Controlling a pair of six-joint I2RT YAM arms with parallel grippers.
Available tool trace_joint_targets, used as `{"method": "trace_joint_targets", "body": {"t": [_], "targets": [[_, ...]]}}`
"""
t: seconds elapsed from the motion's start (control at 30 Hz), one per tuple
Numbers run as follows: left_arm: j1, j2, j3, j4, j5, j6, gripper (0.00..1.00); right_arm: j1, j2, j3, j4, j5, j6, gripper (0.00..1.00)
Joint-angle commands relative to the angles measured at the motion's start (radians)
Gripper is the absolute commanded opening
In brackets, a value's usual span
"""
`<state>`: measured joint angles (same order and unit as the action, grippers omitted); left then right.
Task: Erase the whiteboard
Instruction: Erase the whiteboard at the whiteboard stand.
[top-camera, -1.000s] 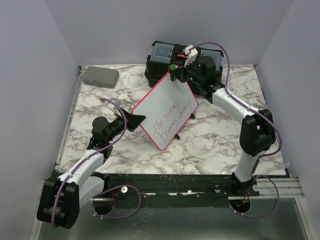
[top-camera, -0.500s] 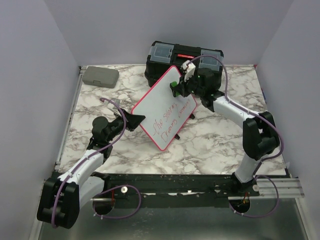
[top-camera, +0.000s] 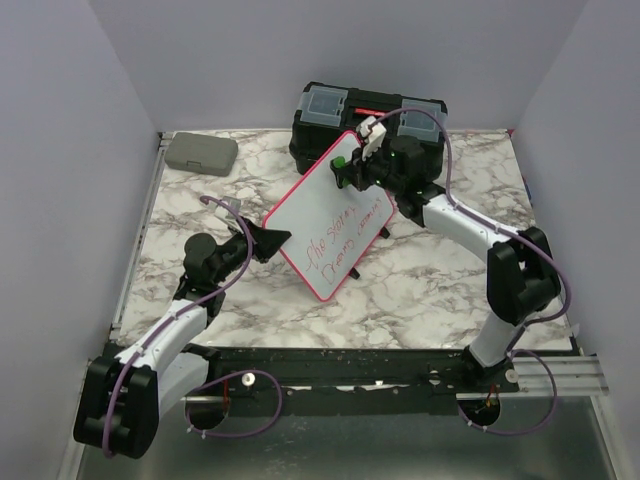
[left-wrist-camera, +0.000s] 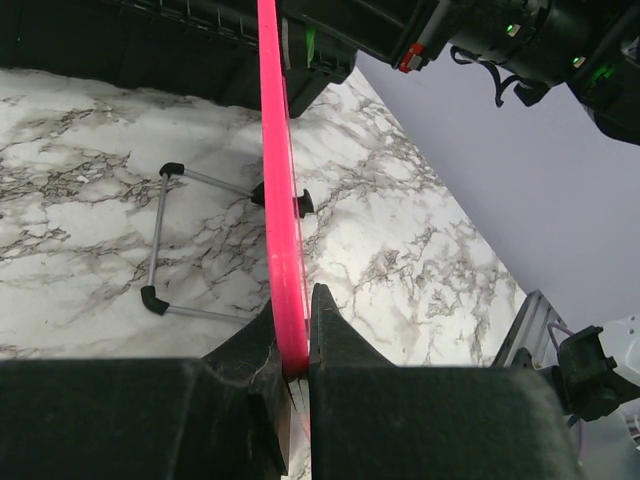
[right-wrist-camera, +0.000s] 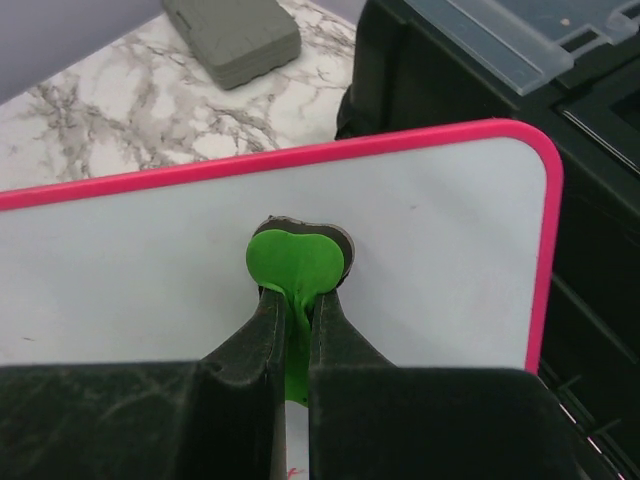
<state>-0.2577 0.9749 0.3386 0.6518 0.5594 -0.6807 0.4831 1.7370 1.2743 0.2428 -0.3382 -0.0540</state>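
Counter (top-camera: 430, 280): marbled, fills the middle of the top view. Toolbox (top-camera: 325, 110) black, at the upper centre, against the back edge.

Left arm (top-camera: 170, 330), lower left of the top view. Left jaws clenched on the pink frame at the board's left corner; the left wrist view shows the frame edge-on, pinched between both fingers. No shift in this arm over the last second.

Right arm (top-camera: 470, 225), reaching in from the right side. A second ago its wrist sat up over the toolbox edge; it then dropped onto the board and has since eased slightly back up. Right jaws clenched on the eraser.

Whiteboard (top-camera: 320, 210): centre of the counter, just in front of the toolbox, turned cornerwise and propped on its wire stand (left-wrist-camera: 160, 240). Position unchanged.

Case (top-camera: 200, 153): grey, upper left, well apart from everything.

Eraser (right-wrist-camera: 295, 262): green, dark pad beneath, now against the white face near the board's far corner, just below the frame. Looks to be touching; can't swear to pressure.

Writing (top-camera: 345, 235): red, two lines on the lower right half, intact.

Judgement: eraser has only just reached the board and sits on blank surface. Wiping proper not begun; the stroke must travel down toward the lettering.
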Motion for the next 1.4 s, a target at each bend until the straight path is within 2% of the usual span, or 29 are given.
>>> {"method": "trace_joint_targets", "body": {"t": [0.0, 0.2, 0.33, 0.53, 0.63, 0.77, 0.9, 1.0, 1.1, 1.37], "targets": [[-0.037, -0.038, -0.021, -0.041, 0.162, 0.082, 0.00, -0.014, 0.038, -0.068, 0.052, 0.061, -0.022, 0.01], [-0.037, -0.054, -0.030, -0.054, 0.142, 0.082, 0.00, 0.001, -0.078, -0.243, 0.125, -0.117, -0.015, 0.01], [-0.037, -0.041, -0.042, -0.025, 0.130, 0.059, 0.00, 0.072, -0.183, -0.321, 0.130, -0.157, -0.029, 0.01], [-0.046, -0.027, -0.061, 0.020, 0.096, 0.018, 0.00, 0.274, -0.262, -0.381, 0.112, -0.079, -0.091, 0.01], [-0.049, -0.037, -0.068, 0.018, 0.068, 0.005, 0.00, 0.328, -0.257, -0.395, 0.110, -0.033, -0.106, 0.01], [-0.049, -0.066, -0.079, 0.001, 0.027, -0.007, 0.00, 0.325, -0.254, -0.375, 0.104, 0.078, -0.101, 0.01], [-0.049, -0.098, -0.088, -0.019, -0.022, -0.036, 0.00, 0.277, -0.302, -0.358, 0.076, 0.074, -0.105, 0.01], [-0.049, -0.112, -0.086, -0.036, -0.058, -0.067, 0.00, 0.269, -0.322, -0.330, -0.007, 0.025, -0.163, 0.01], [-0.049, -0.122, -0.080, -0.049, -0.086, -0.101, 0.00, 0.274, -0.321, -0.353, -0.043, -0.111, -0.173, 0.01], [-0.049, -0.126, -0.046, -0.113, -0.109, -0.115, 0.00, 0.315, -0.313, -0.430, -0.016, -0.119, -0.209, 0.01]]}}
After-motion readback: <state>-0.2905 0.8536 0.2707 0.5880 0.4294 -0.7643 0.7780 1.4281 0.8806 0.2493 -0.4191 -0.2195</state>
